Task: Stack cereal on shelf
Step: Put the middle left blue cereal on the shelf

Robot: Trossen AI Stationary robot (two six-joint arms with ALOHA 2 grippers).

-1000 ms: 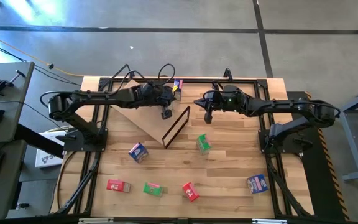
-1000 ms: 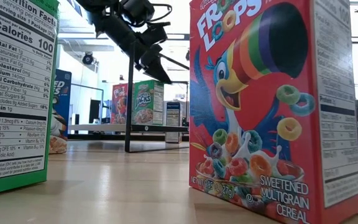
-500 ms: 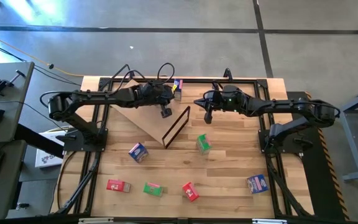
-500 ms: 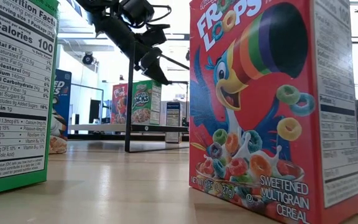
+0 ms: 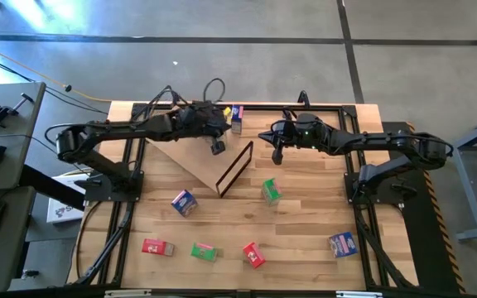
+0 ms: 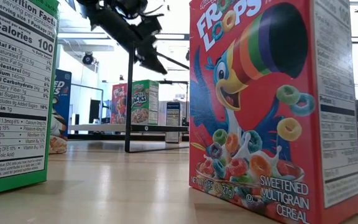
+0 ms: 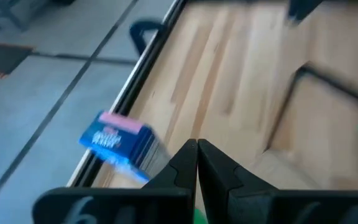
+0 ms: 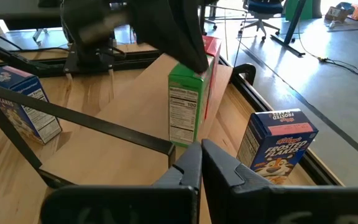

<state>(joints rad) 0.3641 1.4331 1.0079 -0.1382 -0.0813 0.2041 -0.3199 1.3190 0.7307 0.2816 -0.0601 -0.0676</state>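
Striped wood tabletop (image 5: 305,215) has the shelf (image 5: 195,159) standing on it. Left gripper (image 5: 218,147) hovers over it, fingers pressed together, holding nothing. Right gripper (image 5: 277,156) sits just past the frame end (also pinched closed, empty). Cereal (image 5: 235,117) stands at the shelf's far edge, others scattered nearer.

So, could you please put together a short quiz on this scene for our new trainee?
1. True or false: the right gripper is holding something.
2. From above, how many cereal boxes sit on the table in front of the shelf, clear of it? A three, B six, C nine.
3. Fill in: in the right wrist view, the upright box on the shelf closest to that gripper is coloured ___.
Key: 1 false, it is shut on nothing; 2 B; 3 green.
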